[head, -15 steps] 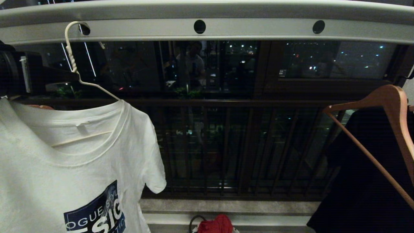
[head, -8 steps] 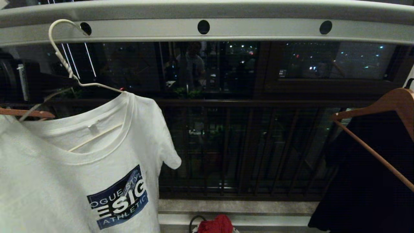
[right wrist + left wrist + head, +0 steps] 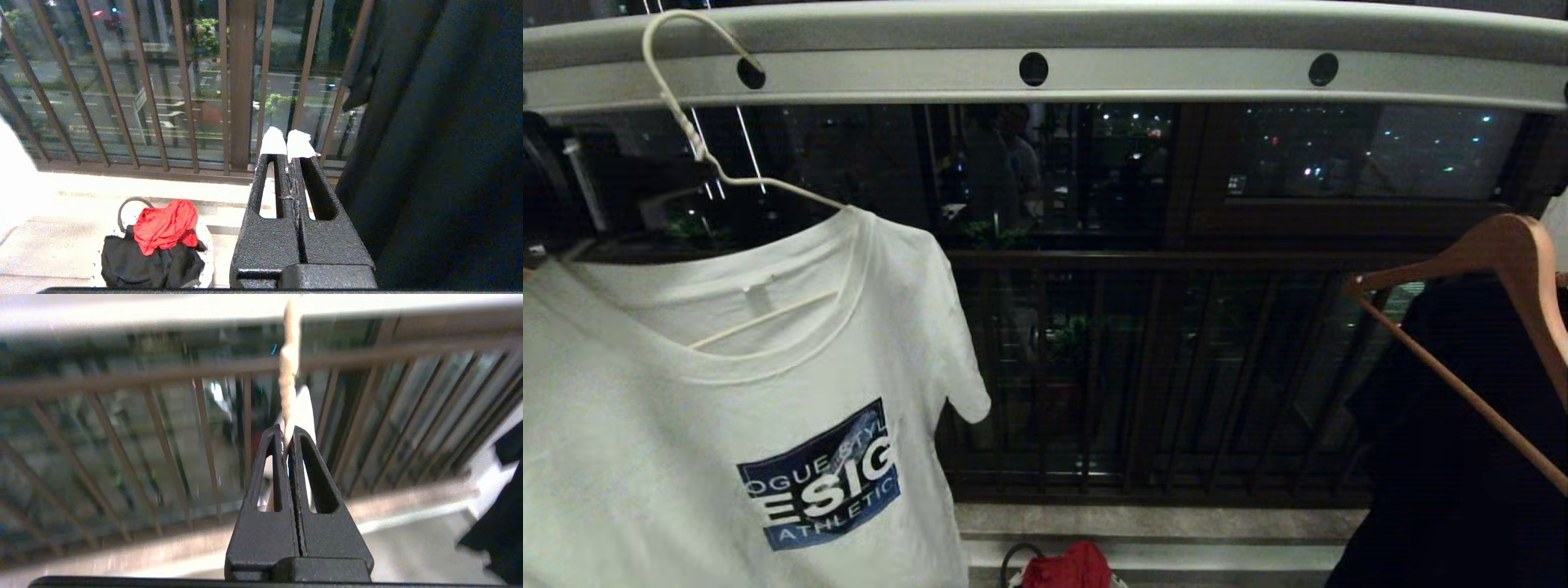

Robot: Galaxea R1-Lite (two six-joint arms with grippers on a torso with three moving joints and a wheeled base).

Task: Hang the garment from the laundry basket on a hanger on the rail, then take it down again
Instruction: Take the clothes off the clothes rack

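A: Head view: the garment (image 3: pixel 727 441) is seen draped on the hanger (image 3: pixel 698 147) at the left, tilted, its dark blue chest print slanted. The hook of the hanger is curved up over the top edge of the rail (image 3: pixel 1045 49), beside one of the round holes and not threaded through it. Whether wire and rail are touching cannot be told.

B: And the left gripper (image 3: pixel 289 437)?

A: In the left wrist view it is seen closed tight on the twisted neck of the hanger, the wire pinched between the fingertips. In the head view only a dark bulk of that arm is made out at the left edge.

B: The right gripper (image 3: pixel 289 149)?

A: It is held low, pressed shut with nothing between the white-tipped fingers, beside the black garment (image 3: pixel 1462 425) hung on a wooden hanger (image 3: pixel 1494 269) at the right.

B: The laundry basket (image 3: pixel 206 249)?

A: It is set on the floor before the window railing (image 3: pixel 1160 261), with a red cloth (image 3: pixel 165 224) laid over dark clothing inside.
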